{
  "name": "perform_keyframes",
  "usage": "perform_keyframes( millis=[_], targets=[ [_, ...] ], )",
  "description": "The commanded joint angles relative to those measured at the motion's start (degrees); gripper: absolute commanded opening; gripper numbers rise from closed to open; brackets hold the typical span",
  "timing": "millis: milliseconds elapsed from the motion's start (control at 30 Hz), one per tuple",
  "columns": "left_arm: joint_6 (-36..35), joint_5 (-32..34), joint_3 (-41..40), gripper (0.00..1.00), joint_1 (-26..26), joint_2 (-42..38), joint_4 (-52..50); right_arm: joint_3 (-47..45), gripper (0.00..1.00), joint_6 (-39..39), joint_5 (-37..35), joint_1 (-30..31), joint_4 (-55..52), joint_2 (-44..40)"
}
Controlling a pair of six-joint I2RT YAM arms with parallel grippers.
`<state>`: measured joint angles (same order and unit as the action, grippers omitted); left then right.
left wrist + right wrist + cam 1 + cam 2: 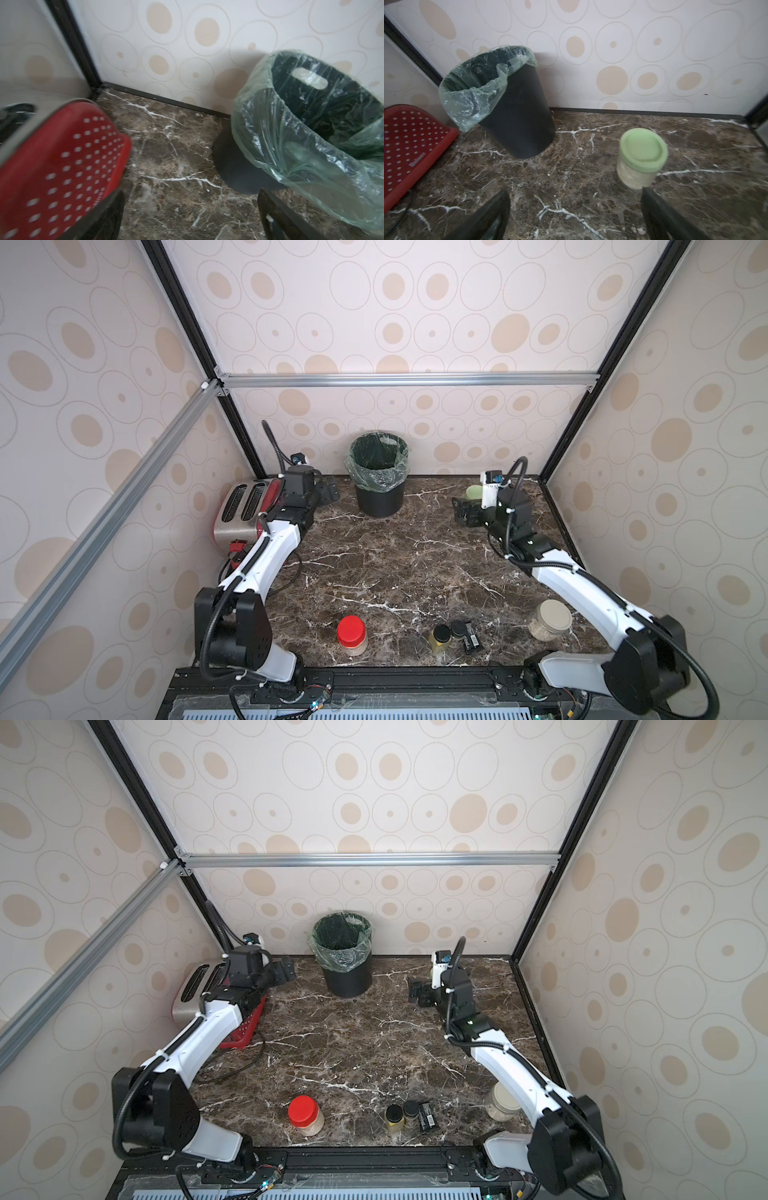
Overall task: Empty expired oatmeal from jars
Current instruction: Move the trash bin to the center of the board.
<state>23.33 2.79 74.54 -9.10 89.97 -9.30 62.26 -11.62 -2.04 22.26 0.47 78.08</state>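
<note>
Three clear jars of pale oatmeal stand upright with lids on. The red-lidded jar [352, 635] [306, 1115] is near the front edge, the beige-lidded jar [549, 619] [500, 1104] at the front right beside my right arm. The green-lidded jar [642, 158] [473, 492] stands at the back right, oatmeal [633, 176] showing through its wall. My right gripper [575, 199] [459, 512] [417, 992] is moving, open, high above the table, holding nothing. My left gripper [190, 199] [328, 491] [286, 970] is open and empty at the back left, between toaster and bin.
A black bin [380, 502] [349, 982] [234, 166] [519, 124] with a green plastic liner stands at the back middle. A red and steel toaster [245, 506] [195, 986] [62, 166] [411, 145] sits at the left wall. Two small black-capped bottles [441, 637] [458, 630] and a black packet [472, 637] lie at the front.
</note>
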Motion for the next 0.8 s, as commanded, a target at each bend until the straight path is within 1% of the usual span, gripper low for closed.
perform_keyframes(
  millis=[0, 100, 200, 267, 400, 467, 567, 667, 767],
  targets=[
    [1.5, -4.6, 9.7, 0.99, -1.9, 5.2, -4.5, 8.6, 1.0, -1.7, 10.6, 1.5, -8.4, 6.4],
    [0.6, -7.2, 18.5, 0.99, -1.9, 11.2, -6.1, 18.5, 1.0, -3.1, 15.6, 1.7, -11.4, 14.1],
    [-0.7, -10.6, 27.3, 0.99, -1.9, 16.4, -8.4, 29.4, 1.0, -5.6, 18.6, 1.7, -16.1, 21.7],
    [-1.0, -13.0, 31.3, 0.99, -1.9, 18.6, -8.8, 35.2, 1.0, -7.2, 19.9, 1.8, -17.6, 25.6],
    [0.2, -15.5, 37.1, 0.99, -0.9, 22.7, -8.6, 45.2, 1.0, -11.6, 18.8, 1.8, -20.3, 32.4],
    [1.1, -16.8, 41.7, 0.99, -0.1, 26.4, -9.2, 51.0, 1.0, -14.1, 17.7, 1.7, -23.0, 36.2],
    [2.5, -18.4, 50.7, 0.99, 0.9, 32.9, -11.7, 57.9, 1.0, -17.3, 17.6, 1.3, -24.8, 41.0],
    [4.1, -20.7, 57.7, 0.99, 1.4, 37.8, -11.9, 63.0, 1.0, -20.7, 17.9, 0.5, -24.9, 45.1],
    [5.0, -22.2, 62.6, 0.99, 1.8, 41.7, -11.8, 67.8, 1.0, -22.4, 17.9, -0.2, -24.7, 48.8]
  ],
)
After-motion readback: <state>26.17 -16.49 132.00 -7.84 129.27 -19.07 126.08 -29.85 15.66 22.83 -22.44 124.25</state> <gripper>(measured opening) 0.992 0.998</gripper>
